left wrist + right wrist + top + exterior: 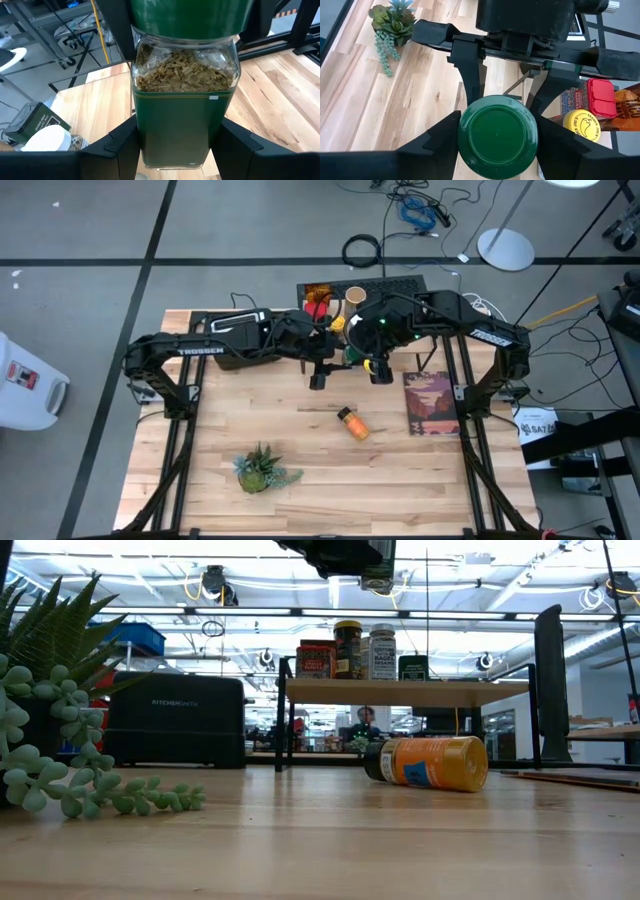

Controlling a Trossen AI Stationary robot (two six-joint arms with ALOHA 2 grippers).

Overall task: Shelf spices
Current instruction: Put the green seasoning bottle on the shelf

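Orange bottle (352,423) apparently flat on table (220,400)

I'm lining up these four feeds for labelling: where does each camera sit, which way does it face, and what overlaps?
High: overhead, straight down on the table; both arms show.
Low: tabletop height, level toward the shelf; an arm overhead.
Left wrist: past the left hand, gripping the green-lidded jar.
Right wrist: down on the jar's lid between the right hand fingers.
Shared: both wrist views show that jar.

Green-lidded jar's (182,95) lid cropped
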